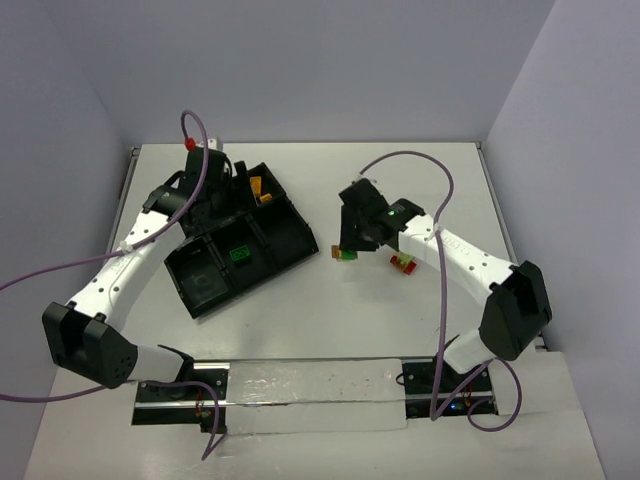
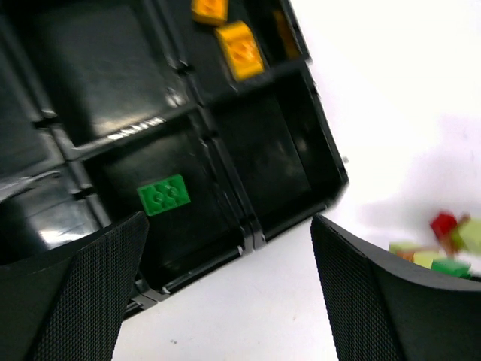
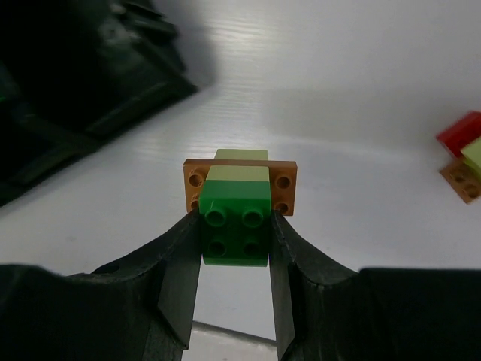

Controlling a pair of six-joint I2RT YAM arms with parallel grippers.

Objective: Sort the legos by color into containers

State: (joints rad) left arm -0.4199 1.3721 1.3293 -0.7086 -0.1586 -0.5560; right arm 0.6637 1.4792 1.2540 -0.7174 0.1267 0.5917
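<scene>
The right pincer (image 3: 234, 256) is clamped on a green brick (image 3: 234, 226) stuck to an orange plate (image 3: 284, 182), right of the tray (image 1: 205, 285). Dropped together, the two colours would likely mis-sort, and the ungripped plate could shear off in transit. Farther left, the left pincer (image 2: 225, 233) hangs wide open and empty over the tray.

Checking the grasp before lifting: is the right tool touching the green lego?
Touching. The right wrist view shows both fingers of the right tool pressed against the green lego's sides.
</scene>
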